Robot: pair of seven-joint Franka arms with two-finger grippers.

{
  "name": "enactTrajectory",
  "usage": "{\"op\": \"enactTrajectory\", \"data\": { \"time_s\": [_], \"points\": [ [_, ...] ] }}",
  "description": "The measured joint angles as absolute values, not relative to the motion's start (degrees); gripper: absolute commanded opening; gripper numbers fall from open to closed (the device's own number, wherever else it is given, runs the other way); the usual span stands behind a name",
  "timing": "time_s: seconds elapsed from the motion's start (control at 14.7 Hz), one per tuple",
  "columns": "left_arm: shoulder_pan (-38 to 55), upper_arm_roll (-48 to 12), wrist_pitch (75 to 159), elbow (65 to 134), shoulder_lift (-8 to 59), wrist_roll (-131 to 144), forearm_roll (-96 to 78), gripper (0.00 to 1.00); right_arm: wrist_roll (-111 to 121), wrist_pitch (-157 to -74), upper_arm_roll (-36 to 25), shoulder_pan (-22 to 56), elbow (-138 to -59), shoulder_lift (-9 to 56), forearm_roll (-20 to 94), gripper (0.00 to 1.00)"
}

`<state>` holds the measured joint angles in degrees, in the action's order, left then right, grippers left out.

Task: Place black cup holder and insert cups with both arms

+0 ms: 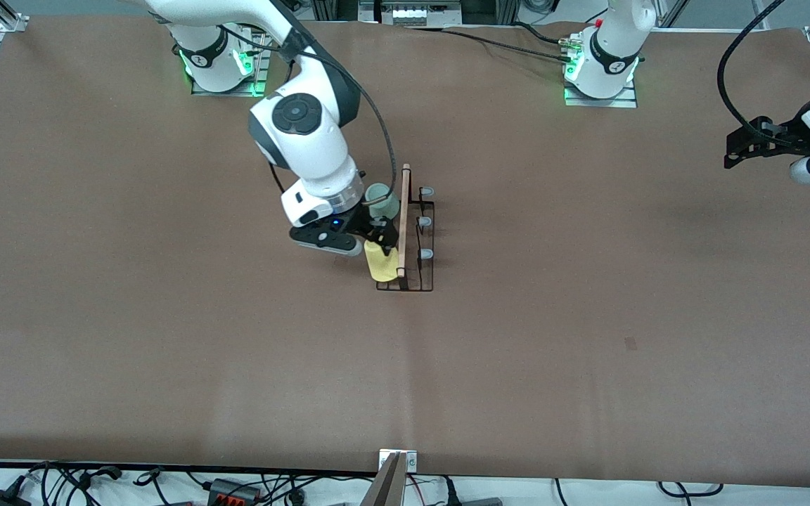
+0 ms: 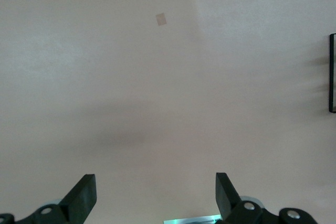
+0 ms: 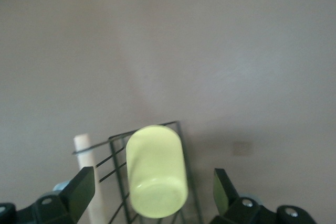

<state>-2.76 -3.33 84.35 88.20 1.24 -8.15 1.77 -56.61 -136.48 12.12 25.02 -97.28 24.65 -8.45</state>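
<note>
The black cup holder [image 1: 415, 242] stands on the brown counter [image 1: 588, 316] near its middle, its wooden rod handle [image 1: 403, 221] running along the top. Three capped pegs [image 1: 425, 222] show on the side toward the left arm's end; the pegs on the other side are hidden by cups and the right arm. A yellow cup [image 1: 381, 262] sits tilted on the rack, bottom outward, and a mint green cup [image 1: 381, 199] sits farther from the front camera, partly covered by the right arm's wrist.

The right end effector [image 1: 375, 237] is just over the rack beside the yellow cup [image 3: 156, 170]; in the right wrist view its fingers [image 3: 81, 190] are spread wide on either side of the cup, not touching it.

The left end effector [image 1: 734, 151] waits over the counter's edge at the left arm's end, its arm cut off by the frame. Its fingers [image 2: 84, 195] are spread apart, holding nothing, with only bare counter beneath.
</note>
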Motion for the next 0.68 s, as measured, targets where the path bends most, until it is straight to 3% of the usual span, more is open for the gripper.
{"op": "enactTrajectory", "data": {
  "time_s": [0.41, 0.68],
  "points": [
    [-2.76, -3.31, 84.3, 88.17, 1.24, -8.15, 1.77, 1.0, -28.22, -110.63, 11.63, 6.37, -96.74, 9.05, -6.66, 1.0],
    [-2.78, -3.3, 84.28, 88.15, 1.24, -8.15, 1.77, 1.0, -8.5, -102.53, 7.8, -4.25, -96.71, 3.63, -4.69, 1.0]
  ]
}}
